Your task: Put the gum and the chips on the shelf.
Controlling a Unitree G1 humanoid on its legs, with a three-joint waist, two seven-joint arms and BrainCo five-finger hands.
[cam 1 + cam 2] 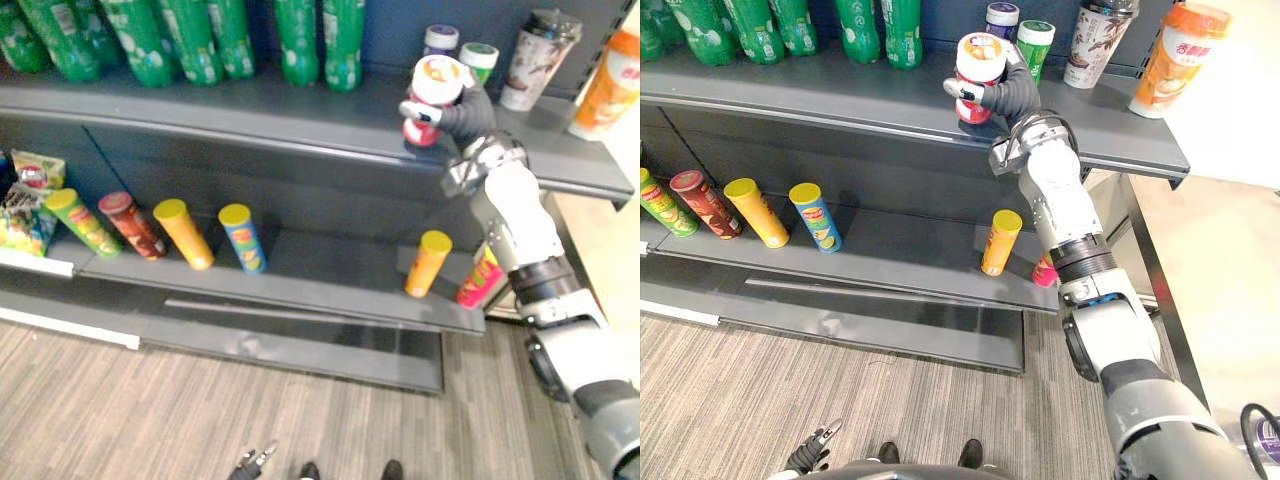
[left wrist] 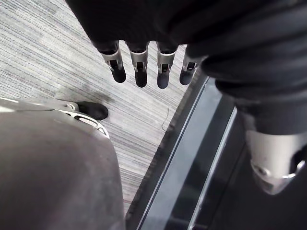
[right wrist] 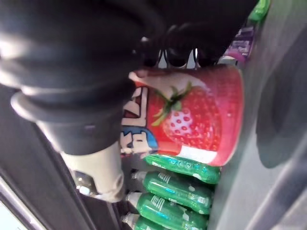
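My right hand (image 1: 466, 114) is shut on a red strawberry gum jar (image 1: 433, 92) with a white lid, holding it tilted just over the upper shelf (image 1: 250, 108) near its right end. In the right wrist view the jar (image 3: 192, 115) shows past the dark cover, its base close to the shelf board; I cannot tell if it touches. An orange chips can (image 1: 428, 263) and a pink one (image 1: 480, 278) lean on the lower shelf (image 1: 330, 275) below the arm. My left hand (image 2: 139, 67) hangs low over the floor, fingers straight and holding nothing.
Behind the jar stand a purple-lidded jar (image 1: 440, 40), a green-lidded jar (image 1: 479, 58), a patterned cup (image 1: 540, 55) and an orange cup (image 1: 610, 80). Green bottles (image 1: 200, 40) line the upper shelf's left. Several chips cans (image 1: 184, 233) lean on the lower shelf.
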